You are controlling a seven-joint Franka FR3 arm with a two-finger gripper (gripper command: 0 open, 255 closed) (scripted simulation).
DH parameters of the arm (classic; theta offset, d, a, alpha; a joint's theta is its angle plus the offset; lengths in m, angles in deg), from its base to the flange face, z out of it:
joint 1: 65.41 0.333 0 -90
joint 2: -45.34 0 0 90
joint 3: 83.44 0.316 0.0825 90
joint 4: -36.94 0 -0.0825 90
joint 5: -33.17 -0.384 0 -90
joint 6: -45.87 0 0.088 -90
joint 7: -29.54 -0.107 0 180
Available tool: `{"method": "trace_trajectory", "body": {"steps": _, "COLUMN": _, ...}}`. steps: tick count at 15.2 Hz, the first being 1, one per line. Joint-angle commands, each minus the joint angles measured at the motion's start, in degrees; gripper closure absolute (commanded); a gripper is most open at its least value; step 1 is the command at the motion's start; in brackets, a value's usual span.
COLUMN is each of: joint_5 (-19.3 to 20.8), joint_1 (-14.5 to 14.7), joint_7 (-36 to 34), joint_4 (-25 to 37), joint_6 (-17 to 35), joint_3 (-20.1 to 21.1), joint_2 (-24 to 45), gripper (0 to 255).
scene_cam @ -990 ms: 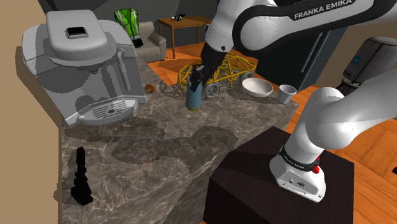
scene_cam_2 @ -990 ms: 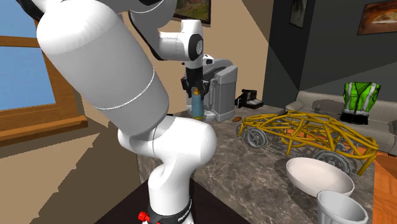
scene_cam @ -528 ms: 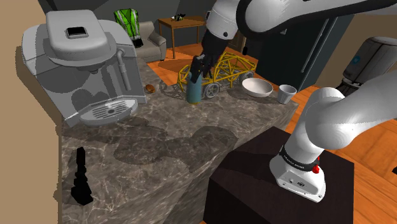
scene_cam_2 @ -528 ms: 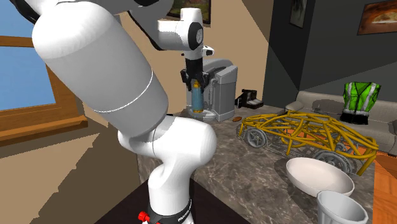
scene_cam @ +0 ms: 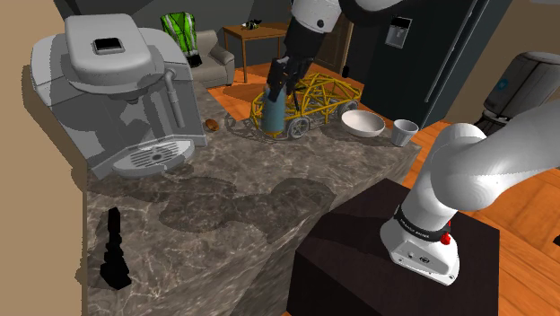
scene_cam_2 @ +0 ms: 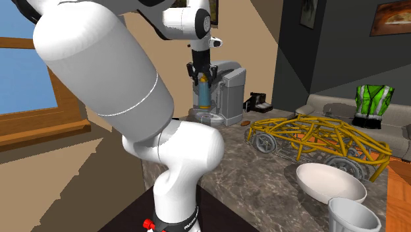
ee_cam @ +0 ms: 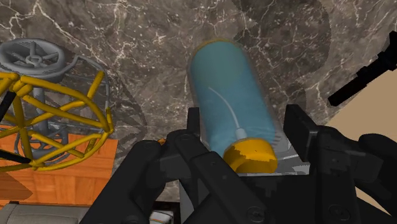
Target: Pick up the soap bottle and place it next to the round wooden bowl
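A blue see-through soap bottle (scene_cam: 274, 111) with a yellow cap hangs upright above the marble counter (scene_cam: 233, 206), in front of the yellow wire car. My black gripper (scene_cam: 280, 79) is shut on its top from above. In the second exterior view the bottle (scene_cam_2: 205, 97) hangs under the gripper (scene_cam_2: 203, 74), in front of the coffee machine. The wrist view looks down the bottle (ee_cam: 230, 89), with the gripper (ee_cam: 247, 137) clasping it just below the cap. The round bowl (scene_cam: 363, 123), drawn white, sits on the counter beyond the car, at the shoulder view's right; it also appears low right (scene_cam_2: 329, 182).
A yellow wire model car (scene_cam: 314, 97) stands between bottle and bowl. A grey cup (scene_cam: 405, 132) sits beside the bowl near the counter's end. A large grey coffee machine (scene_cam: 117, 90) fills the left. A black figure (scene_cam: 114, 250) stands near the front edge.
The gripper has risen with the bottle, lifting it off the counter and raising it nearly straight up.
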Motion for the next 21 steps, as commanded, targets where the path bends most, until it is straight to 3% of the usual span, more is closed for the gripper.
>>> {"method": "trace_trajectory", "body": {"steps": 1, "joint_5": 0.15, "joint_1": -0.06, "joint_7": -0.1, "joint_4": 1.61, "joint_6": -1.84, "joint_3": -0.14, "joint_2": -0.22, "gripper": 255}}
{"method": "trace_trajectory", "body": {"steps": 4, "joint_5": 0.31, "joint_1": -0.14, "joint_7": -0.2, "joint_4": 3.41, "joint_6": -3.49, "joint_3": -0.26, "joint_2": -0.09, "gripper": 255}}
{"method": "trace_trajectory", "body": {"steps": 12, "joint_5": 3.18, "joint_1": -3.24, "joint_7": 11.21, "joint_4": 1.89, "joint_6": -5.28, "joint_3": -10.77, "joint_2": -2.3, "gripper": 255}}
{"method": "trace_trajectory", "body": {"steps": 21, "joint_5": 6.48, "joint_1": -6.42, "joint_7": 24.01, "joint_4": 5.27, "joint_6": -6.93, "joint_3": -22.67, "joint_2": 0.43, "gripper": 255}}
